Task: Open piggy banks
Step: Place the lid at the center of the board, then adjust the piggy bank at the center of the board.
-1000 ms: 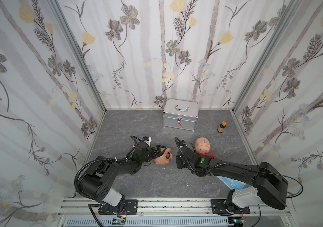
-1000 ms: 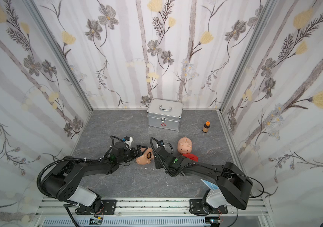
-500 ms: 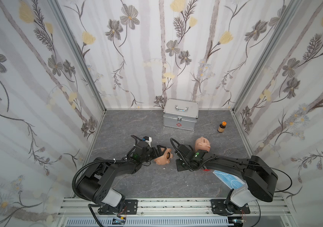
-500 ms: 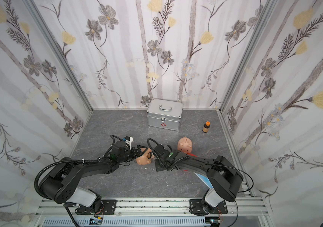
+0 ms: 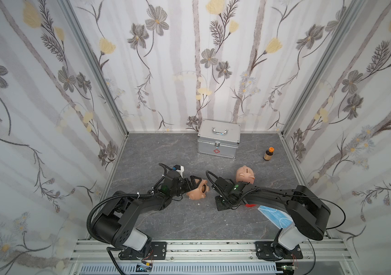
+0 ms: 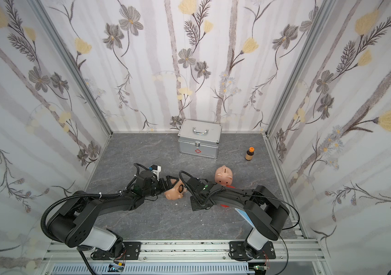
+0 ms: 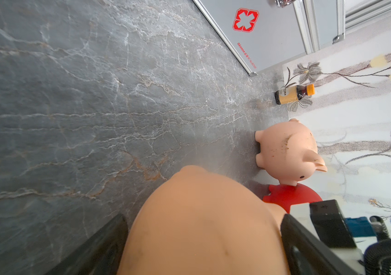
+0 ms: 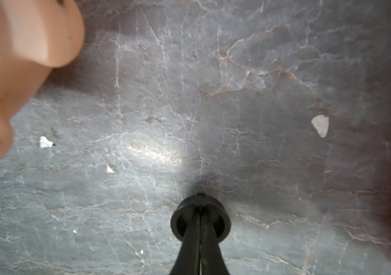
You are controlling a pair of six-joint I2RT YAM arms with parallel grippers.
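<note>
Grey stone-look desk [image 5: 189, 221] shows in both top views. L arm [image 5: 142, 206] and R arm [image 5: 280, 200] reach in low from 6 o'clock toward ctr. Silver case [image 5: 218, 140] stands at 12 o'clock by back wall. Blue face mask [image 5: 275, 215] lies under R arm, approx 4 o'clock. Held peach pig [image 5: 198, 192] lies on its side just 9 o'clock of ctr w/ L fingers [image 5: 194, 180] clamped on its body, one each side. Its round belly hole [image 5: 204, 188] faces 3 o'clock. Second peach pig [image 5: 245, 175] stands upright at 2 o'clock of ctr, slot up. Red pig [image 7: 289, 197] sits right against it, mostly hidden by R arm from above. Brown bottle [image 5: 268, 154] stands upright further out at 2 o'clock, well apart from pigs. R fingers [image 8: 194, 247] are together, pinching black plug [image 8: 225, 223] close to desk at 4 o'clock of held pig; touching or not, can't tell. White flecks [image 8: 320, 125] dot desk nearby.
</note>
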